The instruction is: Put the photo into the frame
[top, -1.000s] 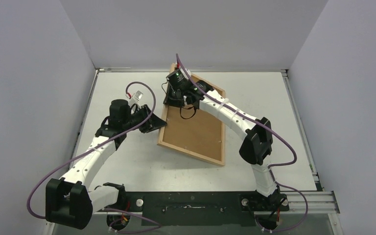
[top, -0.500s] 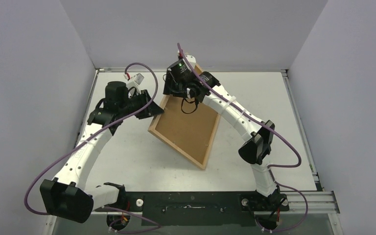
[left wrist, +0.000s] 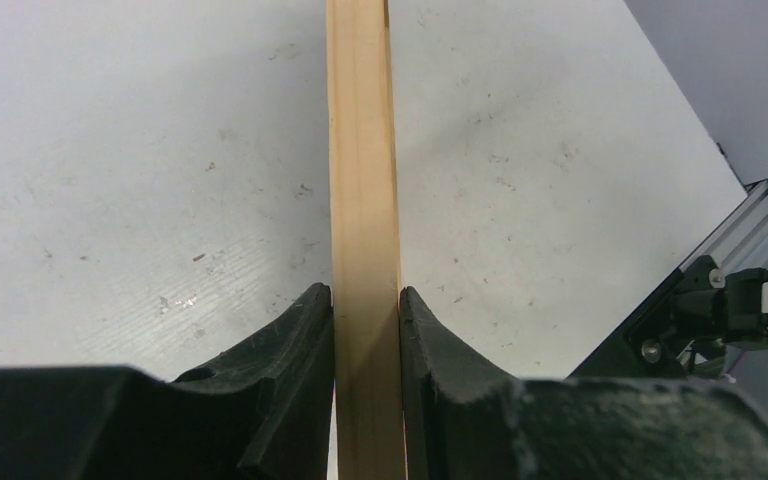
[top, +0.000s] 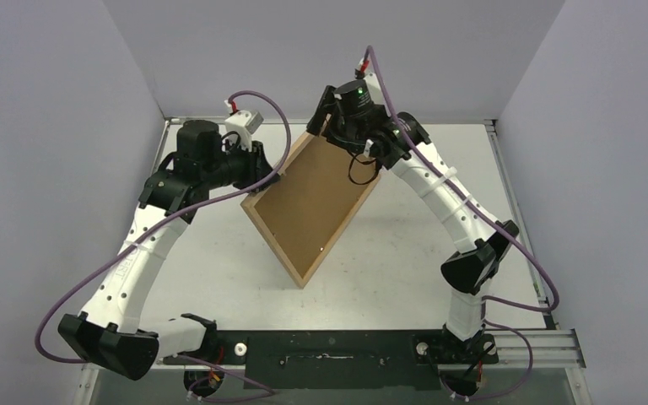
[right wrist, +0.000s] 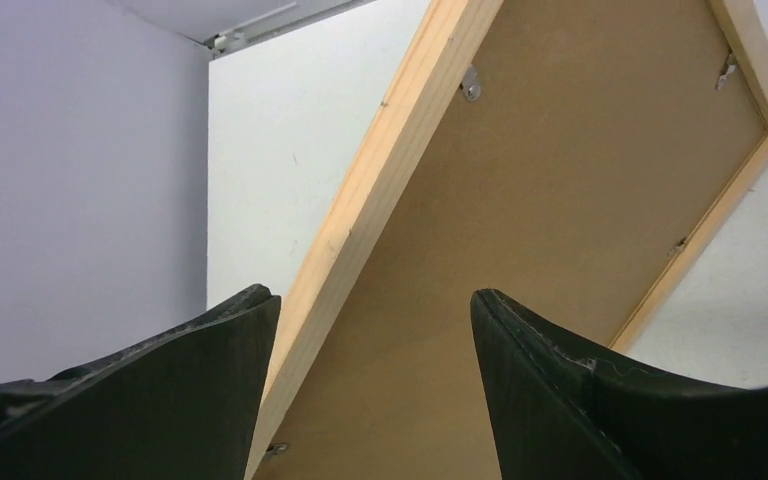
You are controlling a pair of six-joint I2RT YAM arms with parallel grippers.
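Gripping the frame [top: 308,202] by its left rail in the left tool [left wrist: 365,300], tilted above the surface [top: 405,253], brown back up, long axis running far edge to near edge, right tool [right wrist: 375,330] spread wide and empty at its far corner; photo unseen.

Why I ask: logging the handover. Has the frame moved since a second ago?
Yes. The frame swung: its near corner went left, away from the right edge of the table.

Pale grey-lilac walls [top: 42,126], scuffed white tabletop [top: 371,278] — aluminium rail [top: 557,348] at near edge
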